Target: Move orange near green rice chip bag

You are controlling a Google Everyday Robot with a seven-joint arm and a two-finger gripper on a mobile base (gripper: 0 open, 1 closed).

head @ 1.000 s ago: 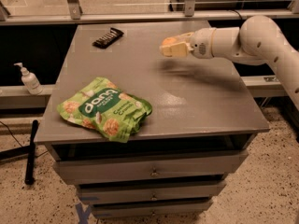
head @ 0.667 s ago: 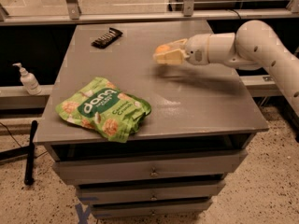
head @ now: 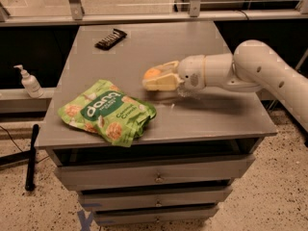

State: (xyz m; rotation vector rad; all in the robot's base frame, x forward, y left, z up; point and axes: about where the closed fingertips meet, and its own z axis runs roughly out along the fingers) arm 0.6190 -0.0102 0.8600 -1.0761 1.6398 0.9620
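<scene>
As seen from the single camera, fixed in place facing the table and the white jointed arm (head: 250, 66): cream-coloured two-finger gripper (head: 148, 79), reaching leftward in view above the middle of the flat grey tabletop (head: 144, 47). Found drawn in narrowly onto the small round shiny orange fruit (head: 152, 73), with one finger (head: 163, 67) on its far side and the other on its near side. Cannot confirm contact between fruit and tabletop; judged carried just clear of the surface, going by the shadow below.

Outward from the gripper: large crinkly bright green rice chip bag (head: 108, 110) with white "dang" lettering, lying flat at the front-left corner of the tabletop. Lies down and to the left in view from the held fruit. Near, but apart, with a strip of grey surface between. Long axis of the bag running roughly from the left edge toward the centre, its right-hand end turned toward the gripper. One arm only on this rig, hence no choice of hand.

Judged step: carrying phase, placement not yet made. Calls for lowering and release about here, just beside the bag's right end. Risk noted: rolling of the round fruit on release, possibly toward the front edge.

Further out: small dark wrapped candy bar (head: 110, 38) at the far-left corner, well apart. Off the table to the left: white pump bottle (head: 30, 82).
</scene>
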